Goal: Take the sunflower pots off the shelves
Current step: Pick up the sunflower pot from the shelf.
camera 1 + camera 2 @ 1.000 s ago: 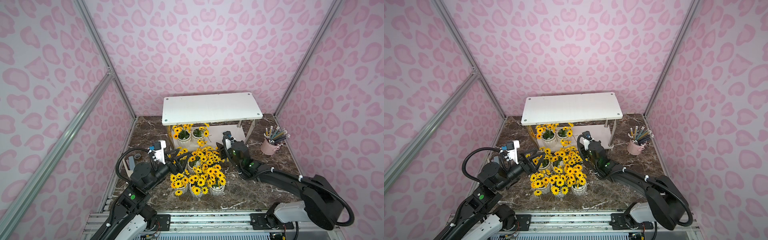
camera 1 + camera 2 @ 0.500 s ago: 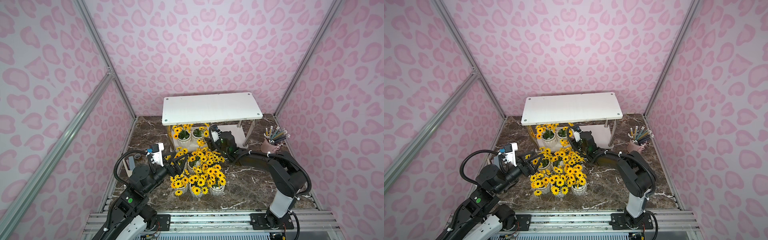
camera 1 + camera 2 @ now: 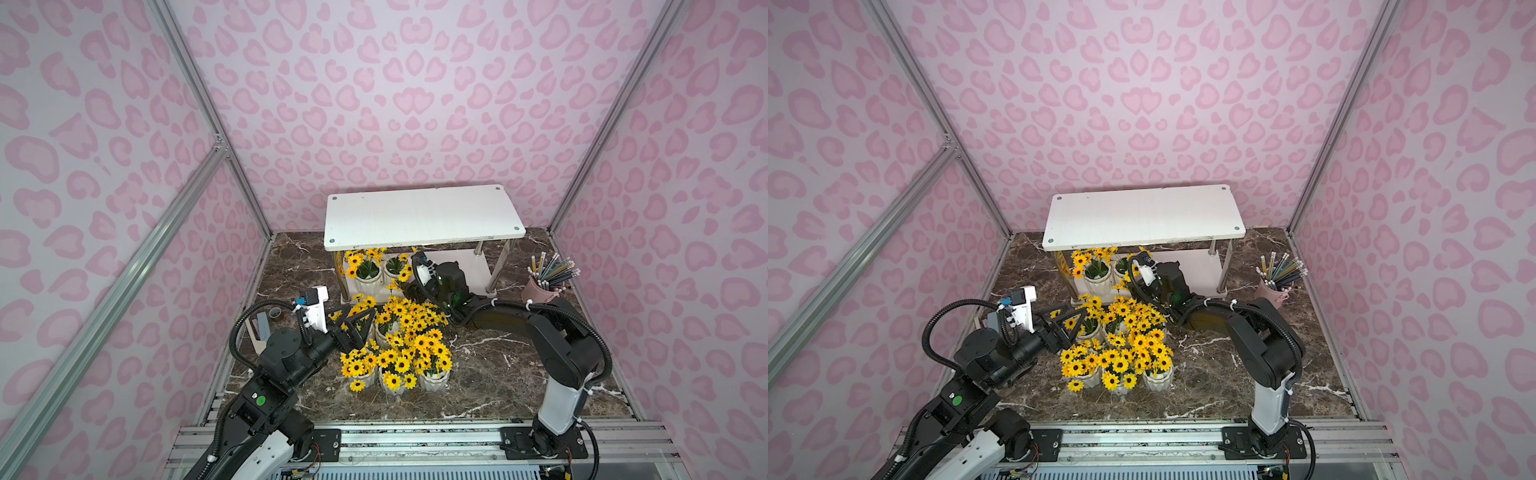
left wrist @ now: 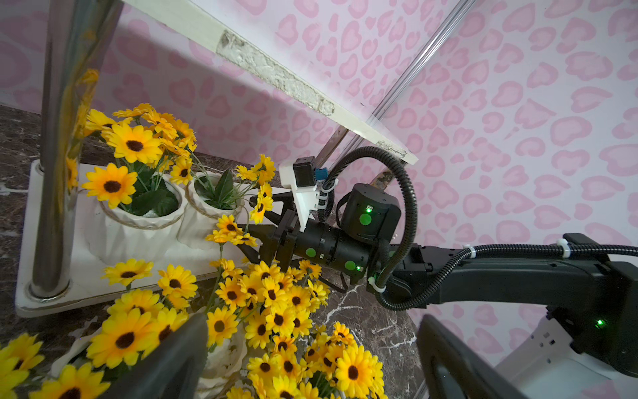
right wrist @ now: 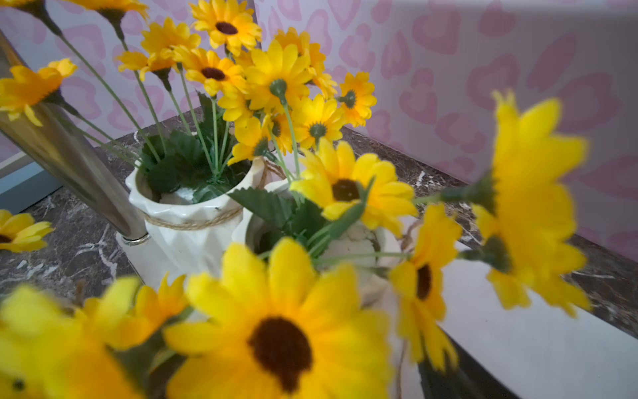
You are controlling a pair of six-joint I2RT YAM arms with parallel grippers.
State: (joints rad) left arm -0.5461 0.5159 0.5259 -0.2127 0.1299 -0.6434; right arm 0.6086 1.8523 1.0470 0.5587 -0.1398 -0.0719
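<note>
Marble tabletop [image 3: 498, 374]; right fingers [image 4: 262, 232] seem spread beside two sunflower pots [image 4: 138, 231] on the shelves [image 4: 86, 273], left fingers [image 4: 172, 359] wide

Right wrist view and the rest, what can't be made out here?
- Right wrist view: blurred yellow sunflower blooms hide the fingers of the right pincer.
- Both top views: the white rectangular top board covers much of the white lower shelf.
- Floor's white ribbed sunflower pots: overlapping blooms hide their count.

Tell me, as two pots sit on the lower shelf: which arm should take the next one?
Right. The right gripper is open beside a shelf pot; the left gripper hangs open over the floor pots.
</note>
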